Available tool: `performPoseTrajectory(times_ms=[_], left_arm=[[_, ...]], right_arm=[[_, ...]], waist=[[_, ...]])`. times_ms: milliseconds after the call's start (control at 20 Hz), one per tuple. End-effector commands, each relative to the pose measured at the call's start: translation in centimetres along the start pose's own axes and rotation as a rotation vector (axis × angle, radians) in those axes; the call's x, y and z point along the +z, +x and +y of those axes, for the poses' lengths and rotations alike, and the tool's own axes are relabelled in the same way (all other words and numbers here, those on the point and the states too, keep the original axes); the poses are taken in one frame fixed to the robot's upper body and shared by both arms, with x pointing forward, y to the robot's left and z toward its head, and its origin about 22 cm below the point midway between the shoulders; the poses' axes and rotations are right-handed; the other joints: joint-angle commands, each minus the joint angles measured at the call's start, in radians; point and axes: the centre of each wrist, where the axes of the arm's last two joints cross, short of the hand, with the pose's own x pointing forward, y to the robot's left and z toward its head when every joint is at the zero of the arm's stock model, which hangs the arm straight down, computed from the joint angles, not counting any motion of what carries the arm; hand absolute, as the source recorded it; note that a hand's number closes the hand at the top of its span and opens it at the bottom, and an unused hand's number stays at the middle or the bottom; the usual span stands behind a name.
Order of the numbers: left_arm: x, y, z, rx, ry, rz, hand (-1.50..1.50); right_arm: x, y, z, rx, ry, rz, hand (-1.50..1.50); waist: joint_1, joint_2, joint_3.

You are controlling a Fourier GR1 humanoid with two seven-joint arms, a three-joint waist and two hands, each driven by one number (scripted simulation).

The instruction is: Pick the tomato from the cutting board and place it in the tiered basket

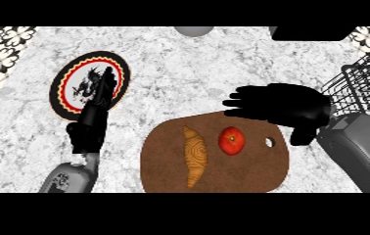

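While the right hand [283, 105] hovers with fingers stretched out and holding nothing, the tomato [231, 140] lies just below its fingertips on the brown cutting board [166, 170], untouched. A croissant [194, 155] sits on the board further left of that hand. Beside the hand's wrist, at the right edge, stands the wire tiered basket [354, 89]. The left hand [98, 104], fingers straight, seems to rest over a patterned plate [69, 89] on the marble bench [188, 72].

A kitchen: marble counter [217, 58], wooden cutting board [166, 165] with tomato [231, 140] and croissant [194, 155].
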Motion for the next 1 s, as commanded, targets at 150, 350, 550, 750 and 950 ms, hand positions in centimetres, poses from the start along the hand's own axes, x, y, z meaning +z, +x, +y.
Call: performPoseTrajectory(times_ms=[150, 350, 550, 750, 950], left_arm=[[-0.5, -0.2, 0.9, 0.001, -0.006, 0.008, 0.00], [0.6, -0.2, 0.4, -0.014, -0.007, -0.008, 0.00], [-0.2, 0.7, 0.0, -0.003, 0.003, 0.009, 0.00], [-0.4, -0.8, 0.1, -0.010, 0.003, 0.007, 0.00], [0.6, -0.9, -1.4, 0.004, 0.002, 0.012, 0.00]], right_arm=[[-0.6, 1.0, 0.5, -0.041, 0.059, -0.086, -1.50], [-3.2, 0.6, 1.9, -0.045, 0.054, -0.092, -1.50], [-2.1, 0.4, 0.2, -0.062, 0.090, -0.086, -1.50], [-4.6, 2.3, 2.1, -0.054, 0.120, -0.079, -1.50], [-4.1, 2.0, 2.2, -0.062, 0.122, -0.063, -1.50]], waist=[[-0.007, -0.002, 0.000], [0.001, -0.001, 0.000], [-0.002, -0.002, 0.000], [-0.005, -0.001, 0.000], [-0.004, -0.001, 0.000]])
